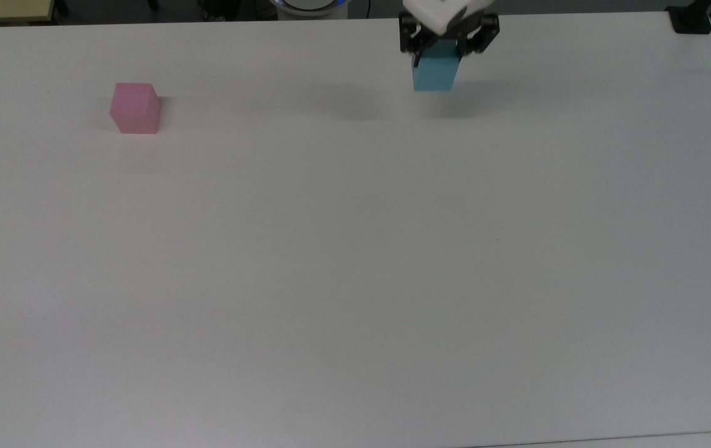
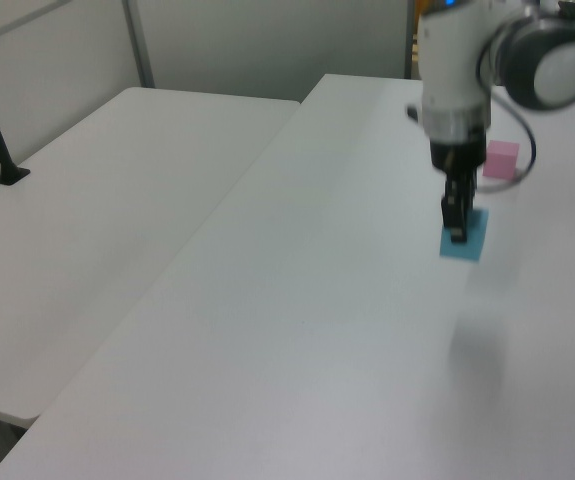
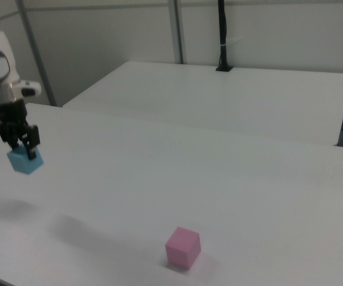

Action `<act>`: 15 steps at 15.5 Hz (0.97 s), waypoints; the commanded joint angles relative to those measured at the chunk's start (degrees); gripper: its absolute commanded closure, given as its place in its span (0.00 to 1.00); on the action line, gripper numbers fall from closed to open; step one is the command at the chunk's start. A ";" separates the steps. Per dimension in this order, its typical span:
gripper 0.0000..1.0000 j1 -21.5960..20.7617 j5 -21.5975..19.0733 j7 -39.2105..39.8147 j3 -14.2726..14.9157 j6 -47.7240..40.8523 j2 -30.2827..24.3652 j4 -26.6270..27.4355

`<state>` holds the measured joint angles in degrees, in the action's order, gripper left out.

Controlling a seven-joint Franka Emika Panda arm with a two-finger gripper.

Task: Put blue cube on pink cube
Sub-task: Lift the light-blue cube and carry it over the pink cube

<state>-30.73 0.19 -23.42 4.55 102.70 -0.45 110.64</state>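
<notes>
The white table (image 1: pixel 355 261) is plain and carries no writing, and the Franka arm (image 2: pixel 457 60) reaches over its far edge in the top view. Its gripper (image 1: pixel 436 59) is clamped on the blue cube (image 1: pixel 434 74), holding it in the air above its own shadow. The pink cube (image 1: pixel 136 108) sits on the table well apart, toward the top view's left; neither cube bears any label.

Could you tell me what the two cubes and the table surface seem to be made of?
The blue cube, held in the tool, and the pink cube look like matte foam or painted wood: flat colour, no glare. Which one is unclear. The table looks like smooth white laminate with a faint sheen and soft shadows.
</notes>
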 commanded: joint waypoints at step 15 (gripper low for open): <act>0.86 37.30 5.17 33.79 0.37 -5.07 0.89 -7.82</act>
<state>2.08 4.10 8.27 5.49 93.89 0.15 101.38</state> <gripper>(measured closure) 0.392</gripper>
